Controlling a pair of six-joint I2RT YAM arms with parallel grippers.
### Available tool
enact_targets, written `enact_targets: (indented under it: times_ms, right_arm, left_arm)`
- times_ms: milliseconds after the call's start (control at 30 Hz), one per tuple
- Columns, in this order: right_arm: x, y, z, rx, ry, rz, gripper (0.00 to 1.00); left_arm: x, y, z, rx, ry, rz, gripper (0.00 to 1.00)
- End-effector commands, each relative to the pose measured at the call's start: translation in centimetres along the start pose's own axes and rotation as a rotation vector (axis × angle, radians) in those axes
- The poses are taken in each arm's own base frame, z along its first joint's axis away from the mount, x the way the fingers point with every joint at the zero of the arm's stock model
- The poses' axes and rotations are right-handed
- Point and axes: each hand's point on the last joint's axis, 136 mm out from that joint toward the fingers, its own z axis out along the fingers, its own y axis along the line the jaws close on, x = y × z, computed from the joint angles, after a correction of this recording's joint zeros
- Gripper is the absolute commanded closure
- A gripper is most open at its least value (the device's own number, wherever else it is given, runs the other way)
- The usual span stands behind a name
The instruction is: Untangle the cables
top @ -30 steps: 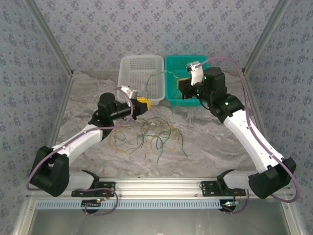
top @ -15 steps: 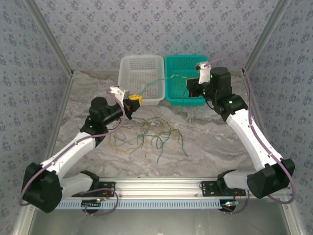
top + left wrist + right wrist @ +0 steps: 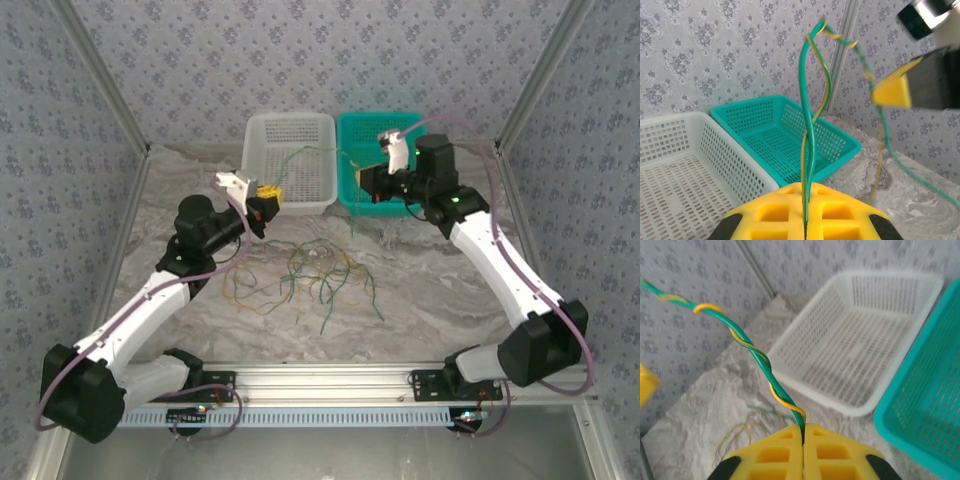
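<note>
Two closures noted: left gripper (image 3: 266, 194) and right gripper (image 3: 370, 175), each with its yellow pads pressed together on the same twisted pair (image 3: 801, 90).
Left gripper: the pair is seen rising upright from the seam between the pads.
Right gripper: the pair leaves the pad seam and slants up to the left (image 3: 762, 364).
Twisted pair: one green and one yellow strand, strung between the two grippers, clear of the table (image 3: 450, 300), over the white basket (image 3: 290, 117) and teal basket (image 3: 380, 117).
Loose cables (image 3: 310, 275): green and tan strands lie heaped on the table, nearer than the baskets, between the arms, well apart from both grippers.
</note>
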Motion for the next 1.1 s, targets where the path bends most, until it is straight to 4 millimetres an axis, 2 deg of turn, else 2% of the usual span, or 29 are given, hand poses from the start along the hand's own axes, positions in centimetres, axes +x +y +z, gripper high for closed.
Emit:
enact_targets:
  times_ms: [0,100,167,267,400,433,500,600,733,867,1067]
  right_arm:
    - [2.8,0.3,1.2,-0.016,0.065,-0.033,0.76]
    - [3.5,-0.3,0.7,0.029,0.078,-0.067,0.52]
    - [3.6,-0.3,-0.2,0.067,0.086,-0.136,0.41]
    - [3.3,-0.8,-1.9,0.203,0.085,-0.276,0.28]
    - [2.4,-0.2,-4.0,0.310,0.049,-0.448,0.18]
    - [2.0,0.0,-4.4,0.333,0.038,-0.486,0.17]
    - [2.7,0.1,-4.5,0.400,0.045,-0.575,0.15]
    - [2.4,1.8,-4.4,0.435,0.015,-0.729,0.13]
    - [4.0,7.2,-2.8,0.242,-0.021,-0.973,0.17]
    - [4.0,10.6,-1.4,0.185,-0.090,-1.137,0.22]
    - [4.5,12.3,0.1,0.137,-0.133,-1.235,0.28]
  left_arm:
    - [-0.1,-1.5,0.3,0.059,0.035,0.068,1.00]
    - [0.9,-1.7,0.5,0.069,0.088,0.089,1.00]
    - [1.4,-1.7,0.5,0.071,0.114,0.101,1.00]
    - [2.0,-1.6,0.4,0.065,0.157,0.125,1.00]
    - [3.2,-0.8,0.6,0.025,0.239,0.147,1.00]
    - [3.6,-0.5,0.7,0.010,0.259,0.148,1.00]
    - [4.1,-0.2,0.8,-0.001,0.288,0.148,1.00]
    - [4.5,-0.2,1.1,-0.001,0.309,0.151,1.00]
    - [5.1,-1.2,1.3,0.036,0.340,0.175,1.00]
    - [5.5,-2.3,1.4,0.067,0.367,0.196,1.00]
    - [6.0,-3.8,1.2,0.116,0.384,0.197,1.00]
